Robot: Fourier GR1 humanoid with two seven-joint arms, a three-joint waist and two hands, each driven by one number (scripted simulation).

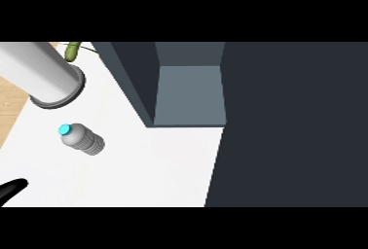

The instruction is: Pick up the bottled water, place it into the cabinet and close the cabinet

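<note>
Down in the lower left corner, closest to where I stand, a black tip of the left hand [11, 188] pokes in from the edge. So little of it shows that I cannot tell whether it is open or closed, and it has hold of nothing I can see. It rests over the white counter [151, 170], well apart from the bottle.

Along the left edge above it runs a strip of pale wood [10, 109]. In the upper left lies a big light grey cylinder [45, 73], ending in a dark ring over the counter; what it is I cannot say. A bit of green plant [72, 50] peeks out just behind its top.

Below the cylinder's ringed end, the bottled water [83, 140] sits alone on the counter, grey and ribbed, with its bright blue cap [65, 129] toward the upper left. Nothing touches it. From this steep angle I cannot tell whether it stands upright or leans.

To the right of the bottle, past a stretch of bare white, is the cabinet [129, 73], dark blue-grey, open, showing a lighter grey inside [191, 92]. Farthest right, a broad dark panel [287, 126] fills the view from top to bottom, reaching down past the counter's right edge.
</note>
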